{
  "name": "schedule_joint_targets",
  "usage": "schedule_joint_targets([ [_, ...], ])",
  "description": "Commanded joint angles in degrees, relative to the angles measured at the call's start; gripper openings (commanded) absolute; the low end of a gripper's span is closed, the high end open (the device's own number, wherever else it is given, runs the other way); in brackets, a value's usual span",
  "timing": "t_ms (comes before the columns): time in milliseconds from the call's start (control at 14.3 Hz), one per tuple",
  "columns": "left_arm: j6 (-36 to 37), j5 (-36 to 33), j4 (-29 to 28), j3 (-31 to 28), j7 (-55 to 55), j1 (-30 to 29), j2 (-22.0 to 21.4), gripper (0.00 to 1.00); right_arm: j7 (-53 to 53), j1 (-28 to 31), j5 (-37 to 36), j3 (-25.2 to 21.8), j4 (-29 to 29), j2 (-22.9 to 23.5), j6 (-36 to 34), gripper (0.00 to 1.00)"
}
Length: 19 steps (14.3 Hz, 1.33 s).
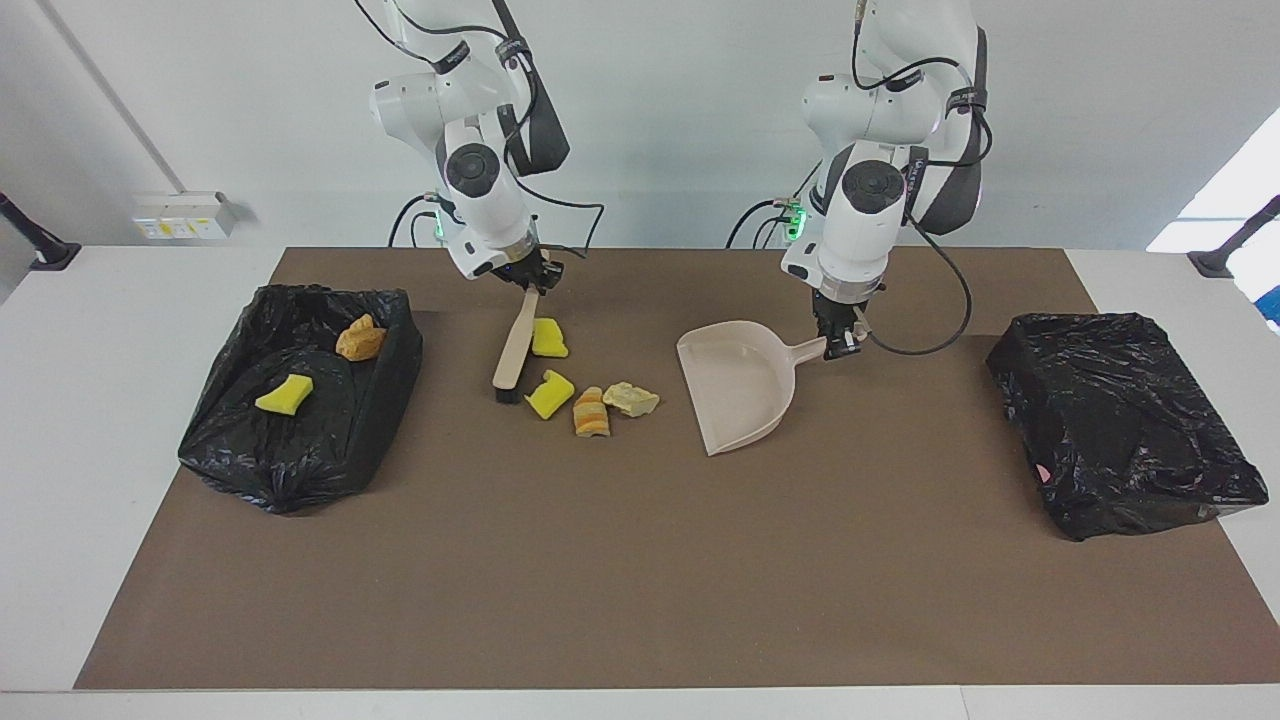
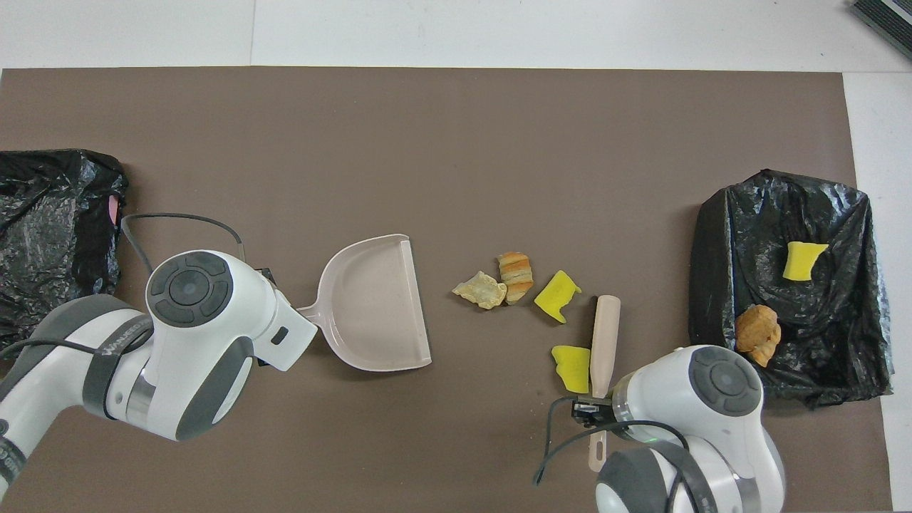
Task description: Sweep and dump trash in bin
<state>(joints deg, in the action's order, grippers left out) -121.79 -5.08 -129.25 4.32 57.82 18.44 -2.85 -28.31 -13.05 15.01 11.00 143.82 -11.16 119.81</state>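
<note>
Facing view: trash [image 1: 590, 411] between brush [image 1: 516, 350] and dustpan [image 1: 738, 385] lip.

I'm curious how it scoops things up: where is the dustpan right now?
The beige dustpan lies on the brown mat mid-table, its handle held by the left gripper, its open mouth facing the four trash pieces beside it.

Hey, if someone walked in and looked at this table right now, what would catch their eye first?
Probably the bright trash at mid-table: two yellow foam chunks, a striped bread-like lump and a pale lump, lying between the brush held by the right gripper and the beige dustpan held by the left gripper. Next, the black-lined bin at the right arm's end, with a yellow chunk and an orange lump already inside.
</note>
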Motion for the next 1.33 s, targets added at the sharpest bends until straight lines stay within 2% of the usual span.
schedule_joint_targets([
  [0,-1.43,1.13,-1.01,-0.28,-0.78,0.81,-0.05,0.00,-2.97,-2.23,1.16,0.16,-6.52,7.28,1.73,0.00],
  [490,-1.52,1.22,-1.01,-0.28,-1.83,0.81,0.04,0.00,-2.71,-11.20,0.81,0.16,-20.40,18.98,0.77,0.00],
  [630,-1.43,1.22,-1.01,-0.19,-2.53,0.81,0.04,0.00,-2.36,-13.66,1.68,0.33,-22.78,19.95,1.47,0.00],
  [1049,-1.52,1.66,-1.01,-0.28,-2.97,0.81,0.04,0.00,-2.19,-18.85,13.89,0.69,-25.95,21.45,7.45,0.00],
  [1259,-1.43,2.36,-1.01,-0.28,-4.12,0.72,0.04,0.00,-2.80,-19.39,14.34,0.60,-26.75,19.88,4.13,0.00],
])
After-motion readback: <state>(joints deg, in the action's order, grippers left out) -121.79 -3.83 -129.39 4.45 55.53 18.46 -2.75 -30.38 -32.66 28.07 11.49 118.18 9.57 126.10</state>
